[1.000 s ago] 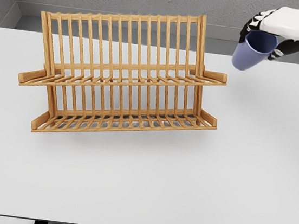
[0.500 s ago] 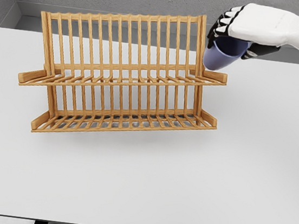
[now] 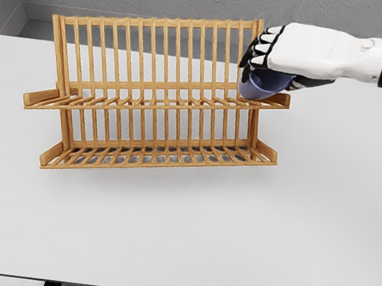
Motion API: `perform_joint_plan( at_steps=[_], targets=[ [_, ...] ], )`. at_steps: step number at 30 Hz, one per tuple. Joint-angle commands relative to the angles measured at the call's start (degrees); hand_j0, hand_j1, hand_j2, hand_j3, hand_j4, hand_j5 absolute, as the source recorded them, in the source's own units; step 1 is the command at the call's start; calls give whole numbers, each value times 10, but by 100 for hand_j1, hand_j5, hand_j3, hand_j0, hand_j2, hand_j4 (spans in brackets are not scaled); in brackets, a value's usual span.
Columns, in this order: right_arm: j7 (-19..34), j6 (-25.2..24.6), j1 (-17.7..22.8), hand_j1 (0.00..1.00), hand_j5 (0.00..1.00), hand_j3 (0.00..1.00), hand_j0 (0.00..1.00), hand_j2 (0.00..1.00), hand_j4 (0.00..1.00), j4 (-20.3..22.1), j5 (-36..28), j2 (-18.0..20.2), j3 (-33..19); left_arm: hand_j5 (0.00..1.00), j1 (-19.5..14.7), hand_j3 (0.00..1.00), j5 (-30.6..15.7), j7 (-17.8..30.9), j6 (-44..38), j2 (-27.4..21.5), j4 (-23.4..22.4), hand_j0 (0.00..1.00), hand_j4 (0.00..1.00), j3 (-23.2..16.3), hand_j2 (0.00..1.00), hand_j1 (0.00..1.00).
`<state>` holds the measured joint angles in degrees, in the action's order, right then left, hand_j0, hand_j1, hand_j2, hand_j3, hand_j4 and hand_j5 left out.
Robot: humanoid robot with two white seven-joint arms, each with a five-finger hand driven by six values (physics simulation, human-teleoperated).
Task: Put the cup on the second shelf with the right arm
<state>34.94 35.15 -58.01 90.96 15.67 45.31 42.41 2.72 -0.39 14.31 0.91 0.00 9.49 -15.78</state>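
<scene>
White-shelled right hand [image 3: 285,53] with black finger joints and a dark metallic wrist band.

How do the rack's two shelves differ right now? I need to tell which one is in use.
The upper shelf has the blue cup, held by the right hand, at its right end; the lower shelf holds nothing. The upper sits higher and further back; the lower sits just above the table. Both are slatted wood of similar length.

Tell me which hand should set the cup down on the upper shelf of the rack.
Right. The right hand already grips the blue cup and holds it just over the right end of the wooden rack's upper shelf. The left arm is out of view.
</scene>
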Motion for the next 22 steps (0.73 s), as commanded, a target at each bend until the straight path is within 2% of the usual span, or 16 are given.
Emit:
perform_joint_plan(
  at_steps=[1,2,3,7,8,10,11,12,14,15,16,17,18,22],
  targets=[
    [1,-1,0,66,66,66,66,66,66,0,-1,0,1,100,0,100,0,0,1,0,0,100,100,0,100,100],
    [1,-1,1,75,75,75,75,75,75,0,-1,1,1,100,0,100,0,0,1,0,0,100,100,0,100,100],
    [1,-1,2,100,100,100,100,100,100,-1,-2,2,1,100,0,100,0,0,0,0,0,100,100,0,100,100],
    [1,-1,-3,100,100,100,100,100,100,-5,-1,7,-6,100,0,100,0,0,1,0,0,100,100,0,100,100],
    [1,-1,-1,100,100,100,100,100,100,-7,-2,7,-43,100,0,100,0,0,1,0,0,100,100,0,100,100],
    [1,-1,30,100,100,100,100,100,100,-25,-3,7,-168,100,0,100,0,0,1,0,0,100,100,0,100,100],
    [1,-1,59,100,100,100,100,100,100,-56,-3,10,-228,100,0,100,0,0,0,0,0,100,100,0,100,100],
    [1,-1,92,100,100,100,100,100,100,-106,-3,19,-277,100,0,100,0,0,0,0,0,100,100,0,100,100],
    [1,-1,170,100,100,100,100,100,100,-223,-2,28,-349,100,0,100,0,0,0,0,0,100,100,0,100,100],
    [1,-1,217,100,100,100,100,100,100,-250,-2,23,-376,100,0,100,0,0,0,0,0,100,100,0,100,100],
    [1,-1,260,100,100,100,100,100,100,-250,-3,21,-390,100,0,100,0,0,1,0,0,100,100,0,100,100],
    [1,-1,298,100,100,100,100,100,100,-250,-3,1,-395,100,0,100,0,0,0,0,0,100,100,0,100,100],
    [1,-1,317,100,100,100,100,100,100,-251,-3,-22,-395,100,0,100,0,0,1,0,0,100,100,0,100,100],
    [1,-1,342,100,100,100,100,100,100,-248,0,-53,-392,100,0,100,0,0,1,0,0,100,100,0,100,100]
  ],
)
